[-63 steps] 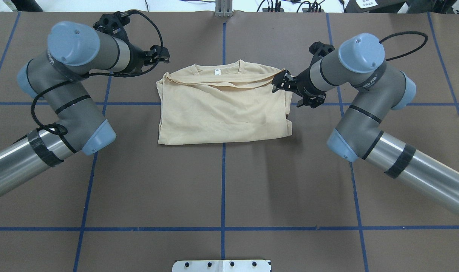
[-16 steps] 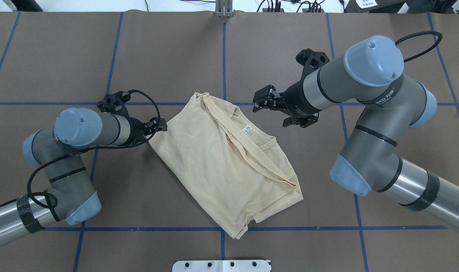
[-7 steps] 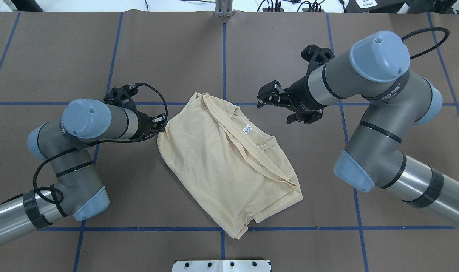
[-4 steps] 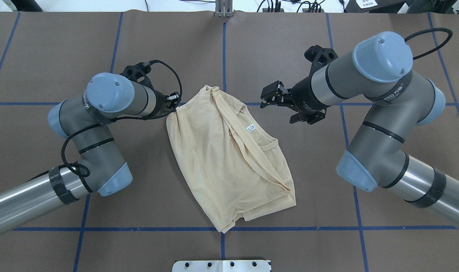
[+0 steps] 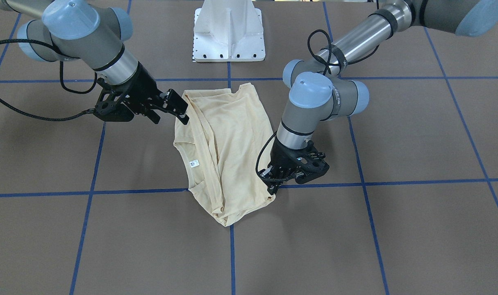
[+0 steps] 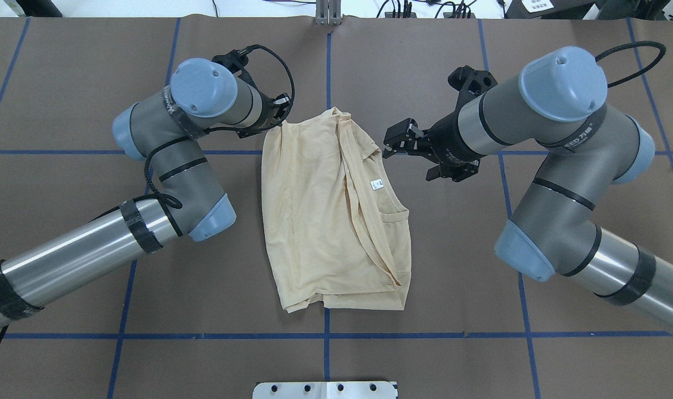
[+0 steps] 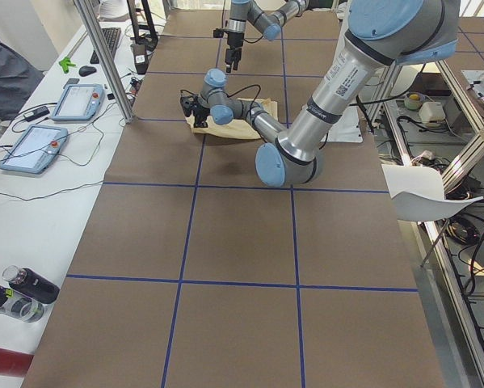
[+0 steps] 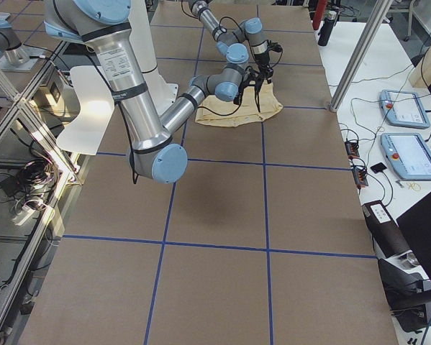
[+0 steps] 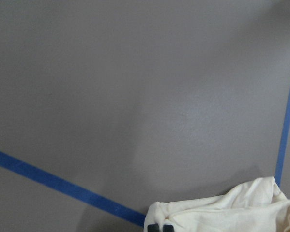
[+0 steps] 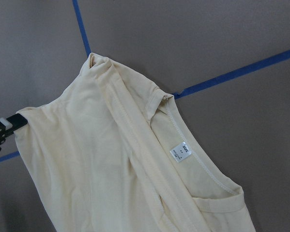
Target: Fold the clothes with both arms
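Note:
The cream-yellow shirt (image 6: 314,221) lies folded on the brown table, long axis running away from the robot, white neck label (image 6: 376,184) facing up on its right side. The navy print is hidden. My left gripper (image 6: 276,121) is shut on the shirt's far left corner; this also shows in the front-facing view (image 5: 271,186), and the left wrist view shows pinched fabric (image 9: 222,212). My right gripper (image 6: 390,145) is open and empty, just off the shirt's far right edge, near the collar. The right wrist view shows the shirt (image 10: 111,159) and label (image 10: 181,152).
The white pedestal base (image 5: 229,32) stands at the robot's side of the table. Blue tape lines (image 6: 203,335) grid the brown table cover (image 6: 92,277). Operator tablets (image 7: 72,101) and a metal post (image 7: 104,56) stand along the far table edge.
My left gripper has pulled the shirt's corner away from the robot and rightward, swinging the shirt from a diagonal lie to nearly lengthwise. The right gripper has stayed open and moved higher.

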Robot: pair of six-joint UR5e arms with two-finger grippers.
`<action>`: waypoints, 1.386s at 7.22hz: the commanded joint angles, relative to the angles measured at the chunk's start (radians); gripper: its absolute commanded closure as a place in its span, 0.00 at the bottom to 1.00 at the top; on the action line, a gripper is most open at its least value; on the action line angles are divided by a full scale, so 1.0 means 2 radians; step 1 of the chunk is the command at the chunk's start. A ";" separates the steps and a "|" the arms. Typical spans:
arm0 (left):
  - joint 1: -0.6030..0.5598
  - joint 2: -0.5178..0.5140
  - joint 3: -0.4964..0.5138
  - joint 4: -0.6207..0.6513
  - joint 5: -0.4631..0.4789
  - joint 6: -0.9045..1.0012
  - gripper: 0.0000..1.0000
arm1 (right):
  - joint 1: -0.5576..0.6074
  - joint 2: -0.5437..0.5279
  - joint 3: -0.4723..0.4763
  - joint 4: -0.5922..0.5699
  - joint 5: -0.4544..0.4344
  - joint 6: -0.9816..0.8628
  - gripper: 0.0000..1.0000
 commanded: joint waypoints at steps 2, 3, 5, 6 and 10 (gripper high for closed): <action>-0.008 -0.025 0.071 -0.059 0.016 -0.006 1.00 | 0.000 -0.005 -0.001 0.000 -0.007 0.000 0.00; -0.011 -0.025 0.077 -0.064 0.016 -0.005 1.00 | -0.002 -0.006 -0.001 0.000 -0.013 0.000 0.00; -0.013 -0.025 0.077 -0.070 0.030 0.001 0.28 | -0.022 -0.008 -0.001 0.000 -0.043 -0.002 0.00; -0.013 -0.025 0.069 -0.064 0.028 0.026 0.00 | -0.033 -0.006 -0.001 0.000 -0.058 -0.010 0.00; -0.039 0.107 -0.138 0.006 -0.024 0.107 0.00 | -0.091 -0.002 0.011 -0.075 -0.138 -0.130 0.00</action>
